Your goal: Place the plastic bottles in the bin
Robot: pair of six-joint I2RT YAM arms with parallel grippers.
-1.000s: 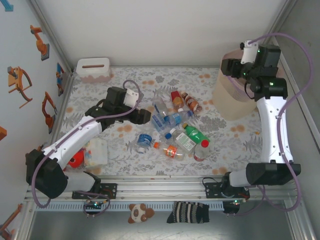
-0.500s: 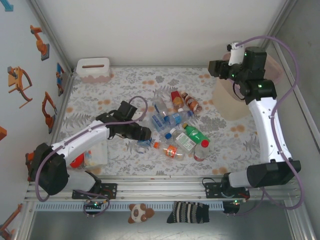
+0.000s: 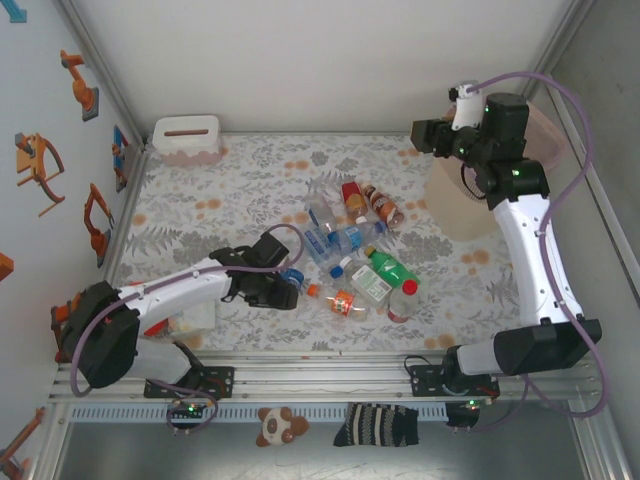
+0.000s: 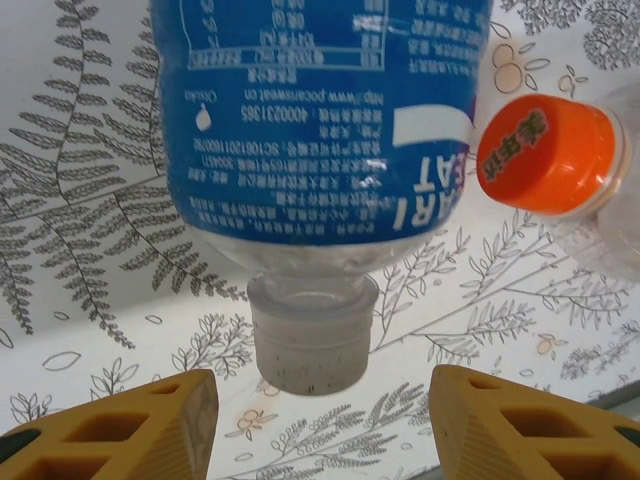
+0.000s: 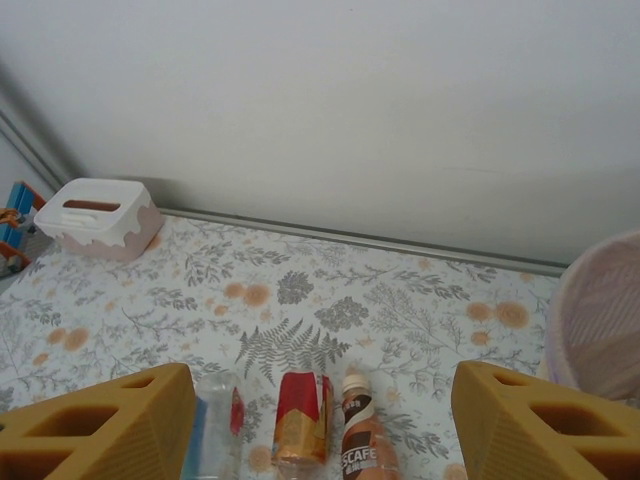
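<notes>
Two oddments sit on the near metal ledge (image 3: 300, 385): a brown plush toy (image 3: 280, 425) and a striped sock (image 3: 375, 423). On the fern-and-flower table cover (image 3: 200, 210), the left gripper (image 4: 320, 400) is spread either side of a blue-labelled clear plastic bottle (image 4: 320, 120), clear of its pale cap (image 4: 312, 340). Loose plastic bottles (image 3: 360, 240) litter mid-table. Further back, the right gripper (image 5: 325, 420) gapes wide and empty near the beige-pink bin (image 3: 455, 205). A white-and-pink tissue box (image 3: 187, 138) sits against the pale wall (image 3: 320, 60).

Bottle pile (image 3: 352, 238) crowds mat (image 3: 190, 200) centre; back left bare up to tissue box (image 3: 186, 138).
</notes>
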